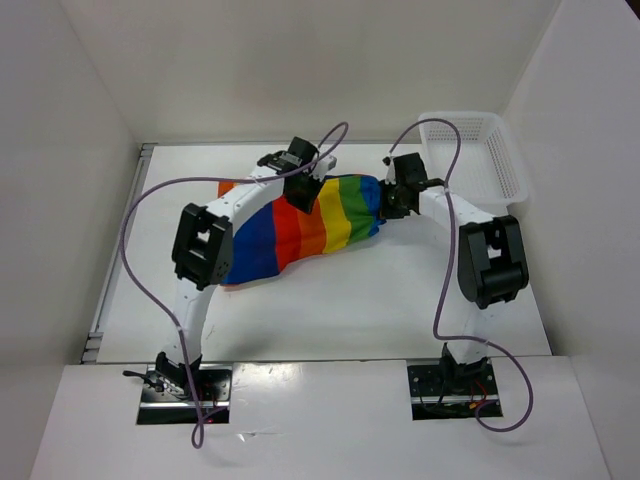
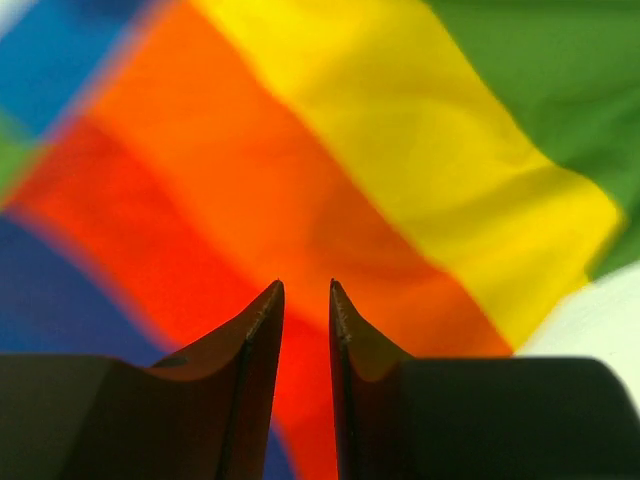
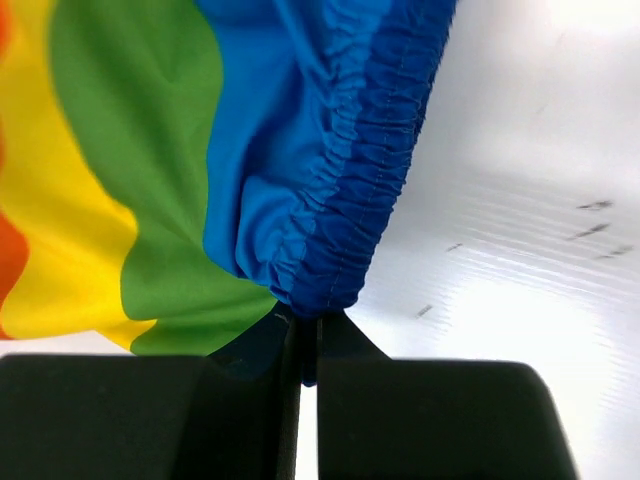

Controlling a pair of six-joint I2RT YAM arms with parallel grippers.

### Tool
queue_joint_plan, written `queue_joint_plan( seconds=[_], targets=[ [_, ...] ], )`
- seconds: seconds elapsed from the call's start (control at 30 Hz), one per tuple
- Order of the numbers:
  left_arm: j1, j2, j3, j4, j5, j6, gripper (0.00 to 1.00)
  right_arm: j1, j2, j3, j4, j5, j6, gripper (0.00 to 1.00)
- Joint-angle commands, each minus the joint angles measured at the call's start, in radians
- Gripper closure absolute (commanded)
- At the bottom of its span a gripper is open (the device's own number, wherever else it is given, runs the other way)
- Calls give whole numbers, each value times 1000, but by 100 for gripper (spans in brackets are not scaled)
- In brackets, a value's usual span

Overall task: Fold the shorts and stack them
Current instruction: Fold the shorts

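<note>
Pinching the gathered blue band of the soft rainbow-striped fabric shorts, the right gripper is clenched on the cloth, its two black fingers closed together around the puckered edge. The garment lies spread over the middle of the white table, towards its far edge, with blue, red, orange, yellow and green stripes running from the left side to the right. The held blue end sits at the right of the spread, on the side nearest the white plastic mesh basket, which stands in the table's far right corner, apart from the cloth. The left gripper hangs over the far edge of the fabric above the red and orange stripes, its pointed jaws narrowly parted and released, with the stripes showing blurred beyond the tips. Both arms arch in from the table's near edge.
</note>
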Motion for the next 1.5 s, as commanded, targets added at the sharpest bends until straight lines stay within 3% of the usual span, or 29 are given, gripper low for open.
queue_joint_plan(
  seconds=[0.0, 0.37, 0.47, 0.6, 0.67, 0.8, 0.93, 1.1, 1.3, 1.4, 1.43, 1.47],
  targets=[
    [36, 105, 67, -16, 145, 2, 68, -2, -105, 5, 5, 28, -58, 100],
    [-19, 298, 193, 16, 303, 2, 67, -13, -218, -43, 14, 65, -122, 100],
    [-19, 289, 193, 25, 405, 2, 60, -34, -242, -52, -7, 65, -164, 100],
    [25, 126, 148, 25, 423, 2, 50, -45, -284, -52, -41, 65, -234, 100],
    [70, 29, 102, 25, 437, 2, 44, -54, -316, -52, -64, 87, -285, 100],
    [203, -86, -62, 15, 332, 2, 40, -54, -340, -52, -85, 114, -357, 100],
    [225, -106, -240, 15, 157, 2, 40, -54, -340, -31, -98, 137, -429, 100],
    [243, -125, -405, 91, 129, 2, 30, -54, -297, 34, -133, 203, -532, 100],
    [254, -36, -406, 113, 103, 2, 30, -54, -246, 161, -165, 257, -603, 100],
    [254, 18, -380, 90, 225, 2, 42, -28, -237, 183, -176, 278, -641, 100],
    [254, 30, -349, 90, 265, 2, 56, 1, -237, 192, -176, 294, -652, 100],
    [254, 30, -331, 78, 344, 2, 63, 21, -237, 192, -185, 303, -661, 100]
  ],
)
